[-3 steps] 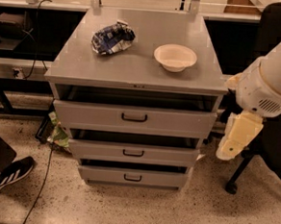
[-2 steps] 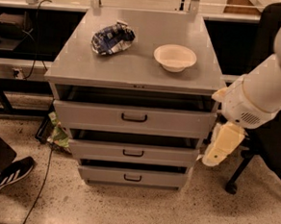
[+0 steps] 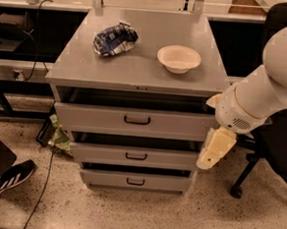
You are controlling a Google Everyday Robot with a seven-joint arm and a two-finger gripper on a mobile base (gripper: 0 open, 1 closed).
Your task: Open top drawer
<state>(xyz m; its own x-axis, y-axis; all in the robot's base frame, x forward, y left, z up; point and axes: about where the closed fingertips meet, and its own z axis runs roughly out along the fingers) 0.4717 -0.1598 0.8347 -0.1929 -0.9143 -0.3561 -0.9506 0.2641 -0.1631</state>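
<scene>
The top drawer (image 3: pixel 99 118) is the widest of three grey metal drawers in a grey cabinet, with a small dark bar handle (image 3: pixel 137 120) at its centre. A dark gap shows above its front. My gripper (image 3: pixel 214 150) is cream-coloured and hangs from the white arm (image 3: pixel 263 95) at the cabinet's right side, level with the gap between the top and middle drawers. It is to the right of the handle and touches nothing that I can see.
A crumpled blue-and-white bag (image 3: pixel 114 39) and a white bowl (image 3: pixel 179 58) lie on the cabinet top (image 3: pixel 137 67). Two narrower drawers (image 3: pixel 135 156) sit below. A black office chair (image 3: pixel 279 145) stands at right. A person's shoe (image 3: pixel 6 178) is at lower left.
My arm and gripper have swung left, from well right of the cabinet to its right front edge. The drawers, bag and bowl have not moved.
</scene>
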